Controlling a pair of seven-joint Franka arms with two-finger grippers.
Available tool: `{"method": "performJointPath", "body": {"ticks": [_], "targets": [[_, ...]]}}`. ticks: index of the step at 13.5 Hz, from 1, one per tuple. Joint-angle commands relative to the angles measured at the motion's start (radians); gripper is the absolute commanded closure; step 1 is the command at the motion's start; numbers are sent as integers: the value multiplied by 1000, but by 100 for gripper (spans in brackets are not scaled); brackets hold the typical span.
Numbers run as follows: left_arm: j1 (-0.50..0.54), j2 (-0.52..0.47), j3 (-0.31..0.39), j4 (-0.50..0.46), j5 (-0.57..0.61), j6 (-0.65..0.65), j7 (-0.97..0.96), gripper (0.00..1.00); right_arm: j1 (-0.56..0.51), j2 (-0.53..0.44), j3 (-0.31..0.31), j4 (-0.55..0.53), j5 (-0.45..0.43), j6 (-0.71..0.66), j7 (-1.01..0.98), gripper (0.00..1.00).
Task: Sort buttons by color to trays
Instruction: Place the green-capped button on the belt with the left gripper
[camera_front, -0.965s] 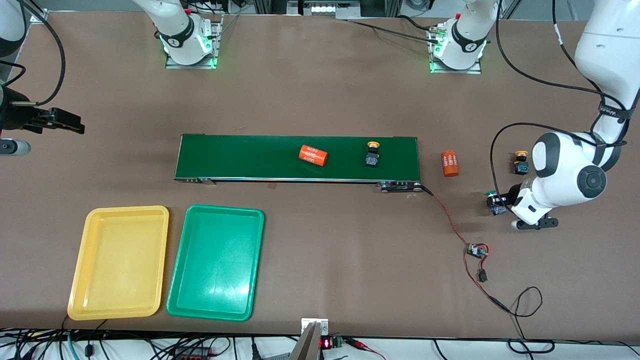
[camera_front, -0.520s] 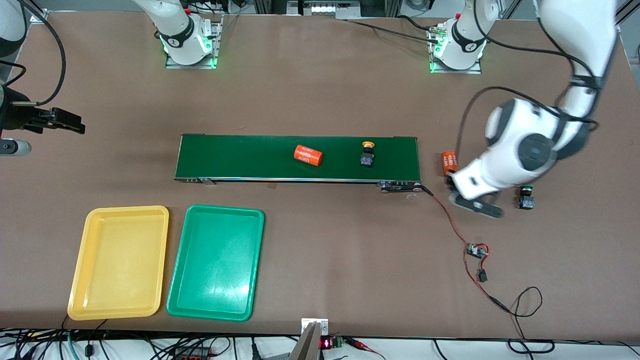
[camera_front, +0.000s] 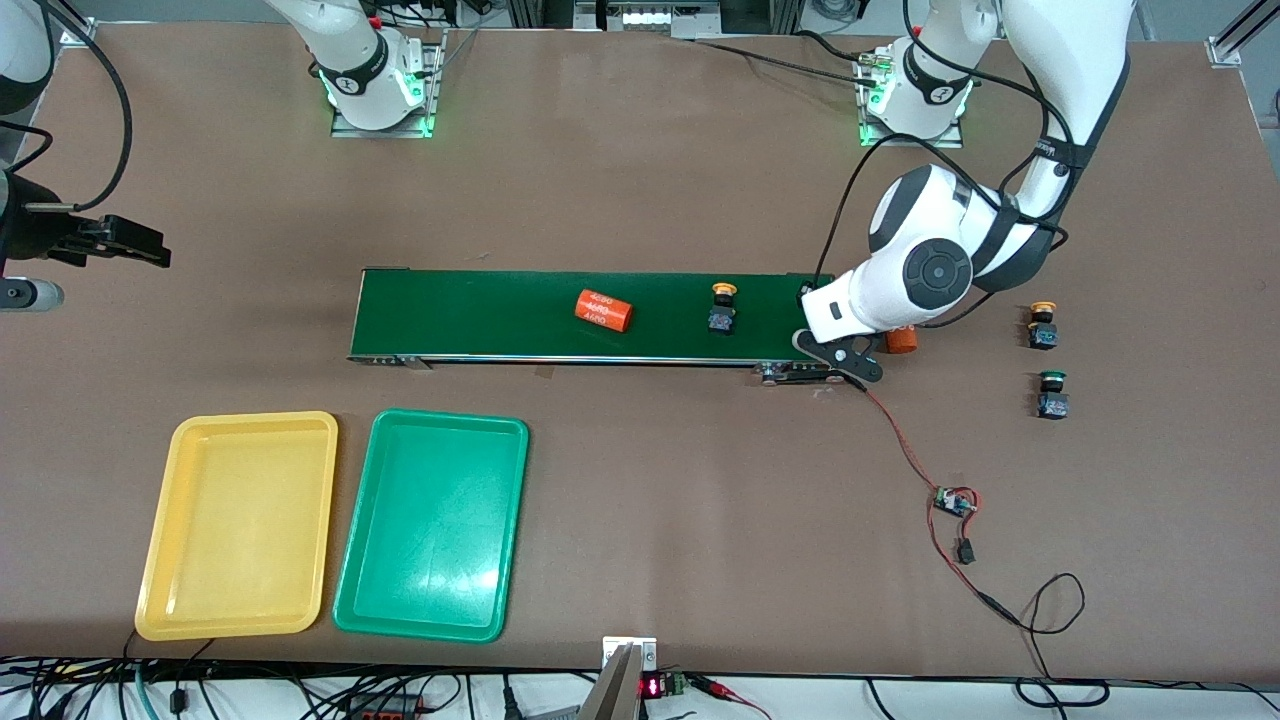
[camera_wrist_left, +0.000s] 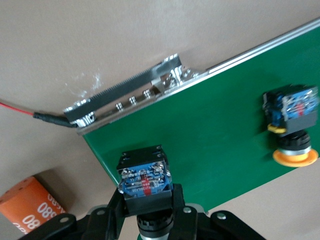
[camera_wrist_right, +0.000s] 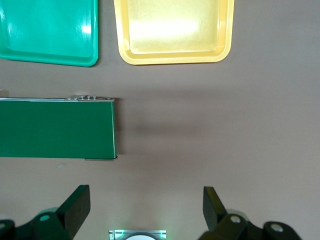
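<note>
My left gripper (camera_front: 838, 356) is over the left arm's end of the dark-green conveyor belt (camera_front: 480, 315). It is shut on a button (camera_wrist_left: 145, 180) with a black body and a blue terminal face; its cap is hidden. A yellow button (camera_front: 722, 308) lies on the belt, also in the left wrist view (camera_wrist_left: 291, 125). A second yellow button (camera_front: 1042, 325) and a green button (camera_front: 1051, 393) stand on the table toward the left arm's end. The yellow tray (camera_front: 240, 520) and green tray (camera_front: 435, 520) lie side by side, both empty. My right gripper (camera_wrist_right: 145, 207) is open and waits raised at the right arm's end (camera_front: 120, 243).
An orange printed cylinder (camera_front: 603, 310) lies on the belt. Another orange cylinder (camera_front: 902, 341) lies just off the belt's end, partly under my left hand. A red wire with a small circuit board (camera_front: 953, 501) runs from the belt's motor toward the front camera.
My left arm has swung from the table at its own end to the belt's end, carrying the button. The cylinder and yellow button on the belt have drifted toward the right arm's end.
</note>
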Motion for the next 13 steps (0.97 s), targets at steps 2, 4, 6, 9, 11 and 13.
{"method": "performJointPath", "body": {"ticks": [2, 4, 6, 9, 11, 13], "targets": [[-40, 7, 8, -24, -27, 63, 16, 99, 1, -6, 3, -1, 17, -14, -1, 0], [-43, 25, 8, -25, -27, 117, 16, 99, 7, -8, 3, -1, 18, -17, 1, 0], [-43, 39, 8, -24, -27, 157, 18, 77, 17, -8, 3, -1, 18, -17, 10, 0], [-43, 0, 7, -22, -28, 154, 22, 0, 17, -9, 3, -8, 20, -17, 15, 0], [-21, -76, 10, -22, -28, 93, 24, 0, 16, -26, 0, -43, 76, -11, 15, 0], [106, -114, 13, -22, -28, 42, 35, 0, 17, -40, 0, -64, 83, 1, 15, 0]]}}
